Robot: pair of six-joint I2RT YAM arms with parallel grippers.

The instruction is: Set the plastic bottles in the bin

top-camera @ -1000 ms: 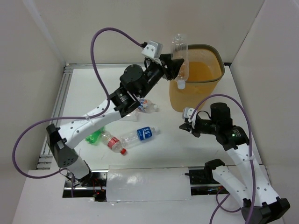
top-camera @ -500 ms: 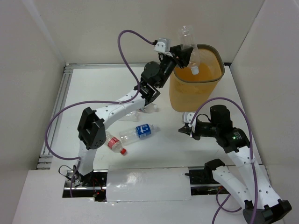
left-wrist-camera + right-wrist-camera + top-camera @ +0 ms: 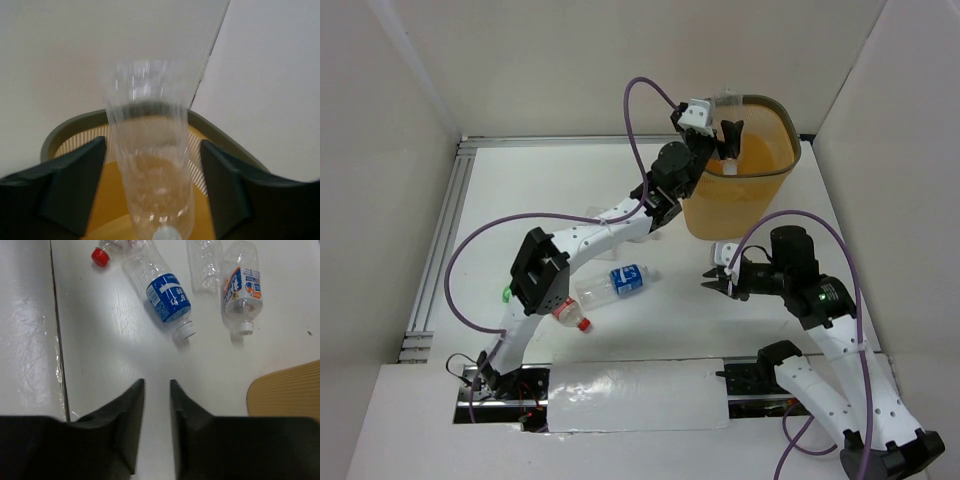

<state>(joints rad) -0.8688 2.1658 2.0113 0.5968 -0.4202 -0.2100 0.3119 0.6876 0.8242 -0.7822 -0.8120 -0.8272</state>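
Note:
My left gripper [image 3: 728, 135] [image 3: 152, 142] hangs over the yellow-orange bin [image 3: 775, 175], open wide. A clear bottle [image 3: 150, 165], blurred and cap down, is between the fingers without touching either, above the bin's inside and grey-olive rim [image 3: 75, 125]. On the table lie a blue-labelled bottle [image 3: 620, 283] [image 3: 167, 297], a red-capped bottle [image 3: 565, 312] [image 3: 100, 256], an orange-labelled bottle [image 3: 242, 290], a plain clear one [image 3: 205, 262] and a bit of a green one [image 3: 507, 294]. My right gripper [image 3: 712, 280] [image 3: 156, 385] hovers well above bare table near the bin's foot [image 3: 285, 390], its jaws slightly apart and empty.
White walls close in the table on three sides. A metal rail [image 3: 445, 240] runs along the left edge, and a taped strip [image 3: 635, 395] lies at the near edge between the arm bases. Purple cables loop above both arms.
The left arm swung right, carrying the clear bottle from beside the bin to over its mouth, then opened and let it go. The right jaws parted a little; that arm barely moved.

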